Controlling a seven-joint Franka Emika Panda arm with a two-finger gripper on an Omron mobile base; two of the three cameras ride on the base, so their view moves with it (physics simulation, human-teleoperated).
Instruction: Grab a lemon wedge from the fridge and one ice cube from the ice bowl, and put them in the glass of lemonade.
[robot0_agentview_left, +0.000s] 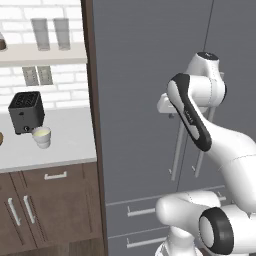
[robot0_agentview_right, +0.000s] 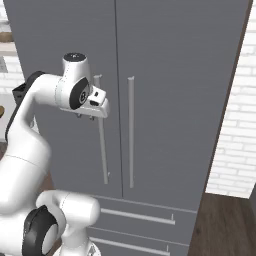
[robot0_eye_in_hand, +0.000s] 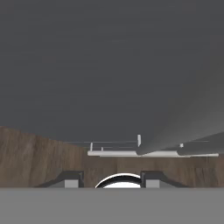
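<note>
The fridge (robot0_agentview_left: 145, 75) is a tall grey double-door unit and both doors are closed, so the lemon wedge is hidden. My gripper (robot0_agentview_right: 85, 116) hangs pointing down, close in front of the left door and just left of its silver bar handle (robot0_agentview_right: 102, 145). In the hand view the gripper (robot0_eye_in_hand: 111, 179) is open, its fingertips (robot0_eye_in_hand: 72, 178) apart with nothing between them. The glass of lemonade (robot0_agentview_left: 41, 136) stands on the counter in front of the black toaster (robot0_agentview_left: 26, 111). A brown sliver (robot0_agentview_left: 1, 138) at the counter's left edge may be the ice bowl.
The right door's handle (robot0_agentview_right: 131, 130) runs beside the left one. Two drawers with bar handles (robot0_agentview_right: 137, 215) sit below the doors. A dark wooden panel (robot0_agentview_left: 92, 125) separates fridge and counter. Two tall clear glasses (robot0_agentview_left: 50, 34) stand on a shelf. Wooden floor (robot0_eye_in_hand: 35, 157) lies below.
</note>
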